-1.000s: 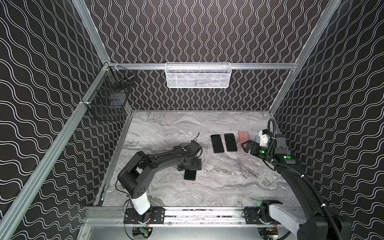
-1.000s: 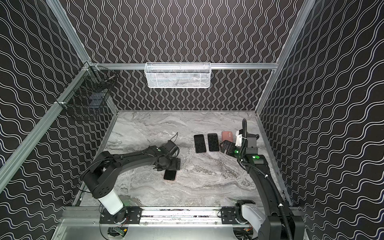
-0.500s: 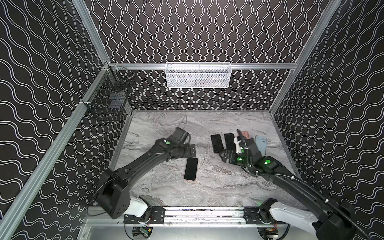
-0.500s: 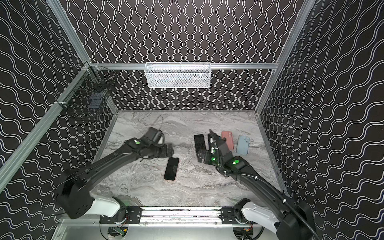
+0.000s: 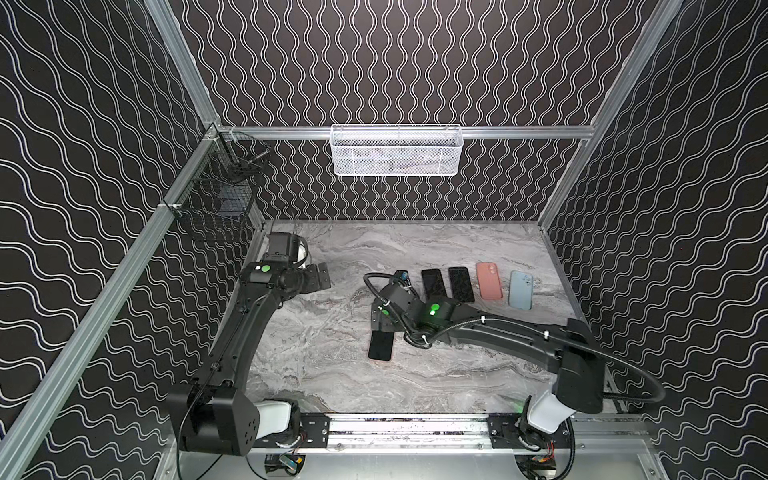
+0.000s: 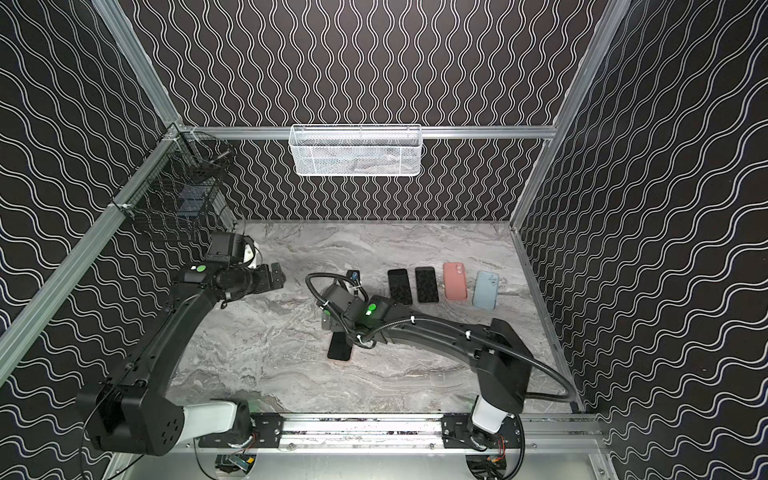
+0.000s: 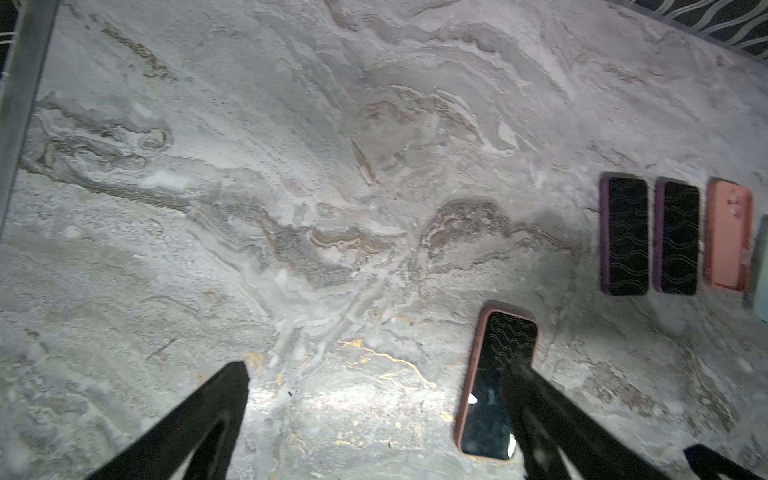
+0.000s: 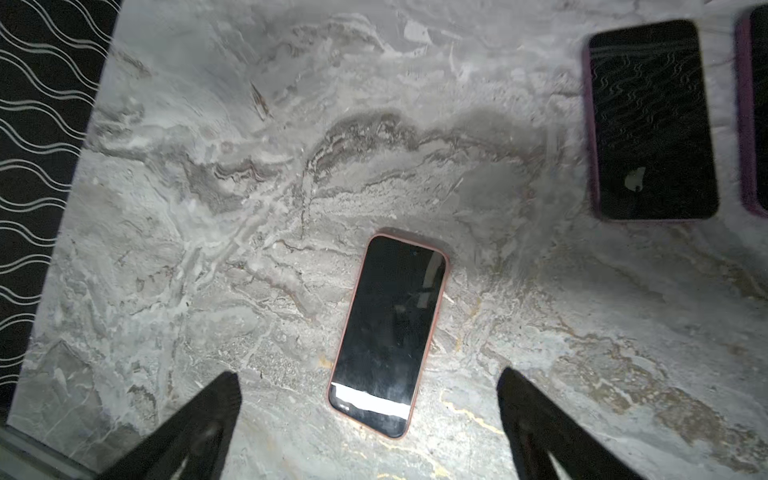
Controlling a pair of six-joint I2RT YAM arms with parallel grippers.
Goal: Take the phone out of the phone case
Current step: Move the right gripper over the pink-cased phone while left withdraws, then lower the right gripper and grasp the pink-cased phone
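Arriving above phone (image 8: 388, 332): right pincer (image 8: 368, 376), spread

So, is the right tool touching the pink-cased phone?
Apart. Right wrist view: the pink-cased phone lies between the open fingers of the right tool, bare table either side.

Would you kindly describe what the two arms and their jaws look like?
The left arm and right arm are matte black, each with a white segment at its base and a green light near the wrist. A black cable, held by white ties, runs along the right arm. The jaws are black and tapered.
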